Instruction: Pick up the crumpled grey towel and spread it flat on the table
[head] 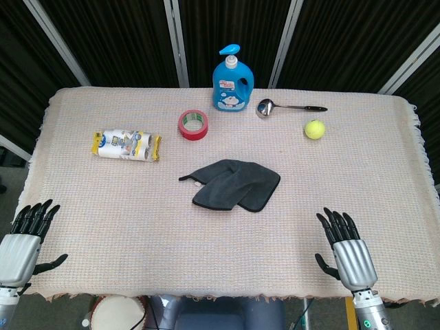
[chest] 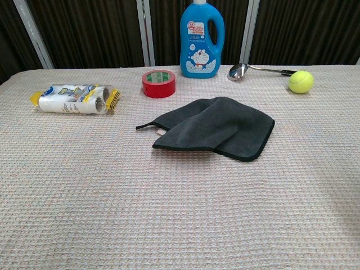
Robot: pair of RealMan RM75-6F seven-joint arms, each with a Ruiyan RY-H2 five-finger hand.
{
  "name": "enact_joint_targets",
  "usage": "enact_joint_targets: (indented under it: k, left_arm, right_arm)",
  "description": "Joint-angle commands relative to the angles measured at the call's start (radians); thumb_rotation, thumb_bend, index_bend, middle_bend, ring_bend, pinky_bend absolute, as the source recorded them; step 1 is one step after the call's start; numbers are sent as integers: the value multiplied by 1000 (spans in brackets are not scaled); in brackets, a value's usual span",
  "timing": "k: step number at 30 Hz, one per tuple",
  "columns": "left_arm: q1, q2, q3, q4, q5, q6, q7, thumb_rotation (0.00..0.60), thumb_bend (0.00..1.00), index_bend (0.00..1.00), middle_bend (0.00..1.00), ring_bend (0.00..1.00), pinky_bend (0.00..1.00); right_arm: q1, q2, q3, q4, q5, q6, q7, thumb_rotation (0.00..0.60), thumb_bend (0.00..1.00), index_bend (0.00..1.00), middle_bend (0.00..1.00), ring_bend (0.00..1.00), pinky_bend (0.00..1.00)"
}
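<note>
The dark grey towel (head: 234, 184) (chest: 216, 127) lies folded and rumpled in the middle of the table, a small corner sticking out to its left. My left hand (head: 24, 239) hovers above the near left table edge, fingers spread, holding nothing. At the near right edge my right hand (head: 347, 249) hovers the same way, fingers apart and empty. Both hands are well short of the towel, and the chest view shows neither of them.
Along the far side stand a blue detergent bottle (head: 232, 82) (chest: 201, 39), a red tape roll (head: 193, 125) (chest: 158, 82), a metal ladle (head: 282, 108) (chest: 256, 70) and a tennis ball (head: 315, 129) (chest: 301, 81). A yellow-ended wrapped packet (head: 126, 145) (chest: 74, 98) lies left. The woven tablecloth (head: 137, 227) covers the table.
</note>
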Motion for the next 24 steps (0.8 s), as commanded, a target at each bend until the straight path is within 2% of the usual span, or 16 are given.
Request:
enact_joint_targets:
  k: [1, 15, 24]
  left_arm:
    - [-1, 0, 0, -3, -1, -2, 0, 600, 0, 0, 0, 0, 9]
    - [-4, -5, -9, -1, -17, -9, 5, 600, 0, 0, 0, 0, 9]
    - [-8, -12, -12, -10, -20, -16, 20, 600, 0, 0, 0, 0, 9]
  right_arm:
    - [-1, -1, 2, 3, 2, 3, 0, 600, 336, 0, 0, 0, 46]
    - [-5, -30, 2, 21, -11, 15, -11, 600, 336, 0, 0, 0, 46]
    - [8, -108, 13, 50, -12, -1, -44, 600, 336, 0, 0, 0, 46]
